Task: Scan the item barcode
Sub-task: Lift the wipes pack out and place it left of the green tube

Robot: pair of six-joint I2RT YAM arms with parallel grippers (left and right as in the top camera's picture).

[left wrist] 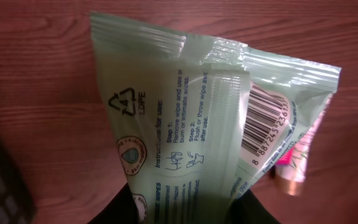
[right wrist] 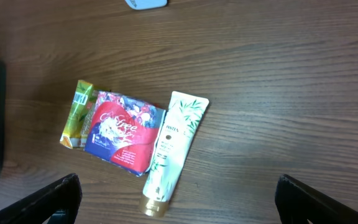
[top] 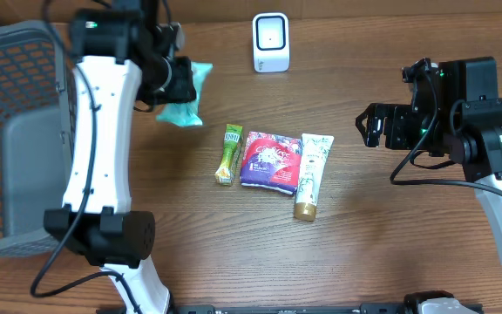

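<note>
Three products lie on the counter overhead; the left jaws hold the wipes pack lifted left of the scanner, probably to present it. Left wrist: jaws grip its lower end, long axis running away from them, barcode facing this camera. Right wrist: right jaws wide open, empty.

Wipes pack btm off-frame; basket left side likewise
</note>
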